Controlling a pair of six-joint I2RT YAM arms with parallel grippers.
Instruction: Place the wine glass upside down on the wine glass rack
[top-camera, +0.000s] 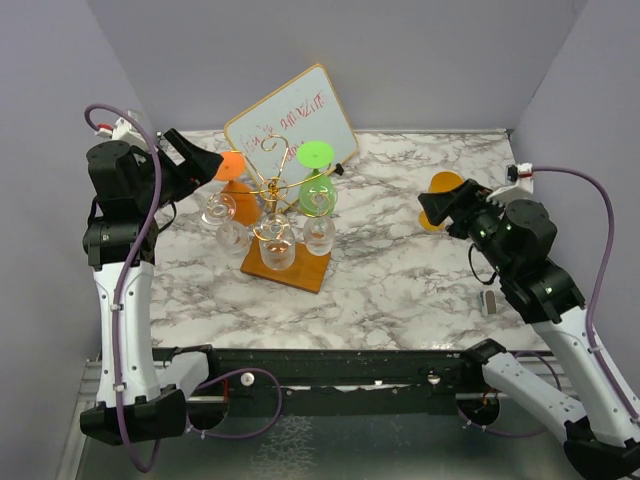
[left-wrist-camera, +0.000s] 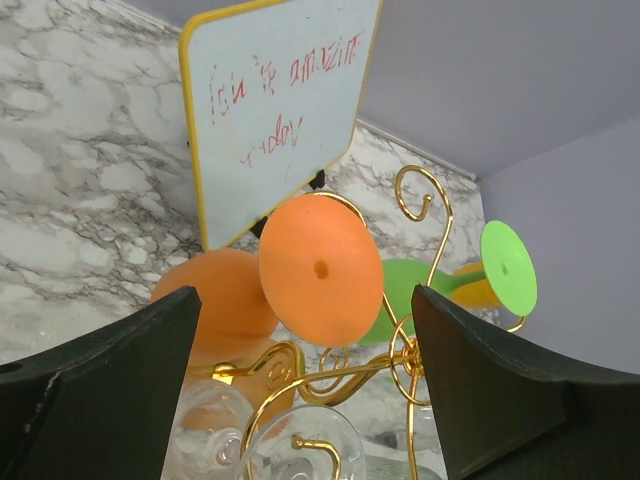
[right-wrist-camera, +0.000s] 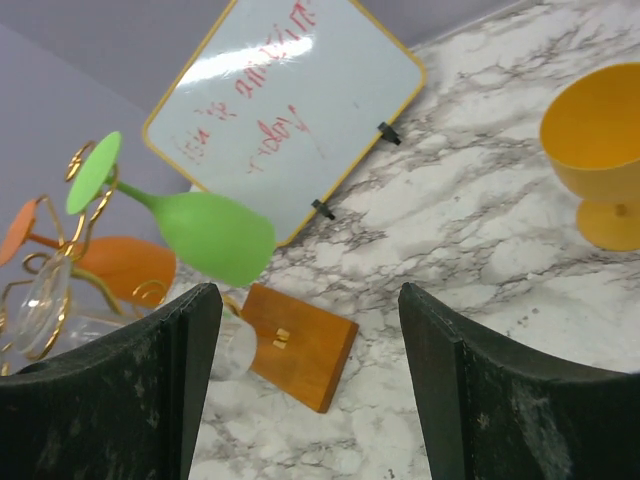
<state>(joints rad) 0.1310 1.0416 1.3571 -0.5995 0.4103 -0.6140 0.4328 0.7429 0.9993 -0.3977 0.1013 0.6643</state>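
Task glass: the opaque orange wine glass (top-camera: 238, 186) hangs on the left side of the rack, left of centre in the top view. It is tilted, with the round foot up and the bowl lower. In the left wrist view its foot fills mid-frame, facing the camera.
Rack: the gold wire wine glass rack (top-camera: 303, 270), with spiral-curled arms on a rectangular brown wooden base, stands just left of centre on the surface.
Left tool: the left tool (top-camera: 210, 160), at the upper left of the top view, is just beside the orange foot. Its jaws are spread wide and grip nothing. The black fingers (left-wrist-camera: 100, 390) flank the foot with clear gaps on both sides.
Right tool: the right tool (top-camera: 440, 206), at centre right and well apart from the rack, is wide open and empty.
Other glasses: an opaque green wine glass (top-camera: 317, 192) hangs on the rack's right side, foot up. Clear wine glasses (top-camera: 220, 210) hang lower, bowls down.
Goblet: a yellow goblet (right-wrist-camera: 600, 150) stands upright at the upper right of the right wrist view.
Board: a tilted yellow-framed whiteboard (top-camera: 290, 118) with red handwriting stands behind the rack, top centre.
Surface: the white marble-patterned surface (top-camera: 400, 275) carries the rack, goblet and whiteboard.
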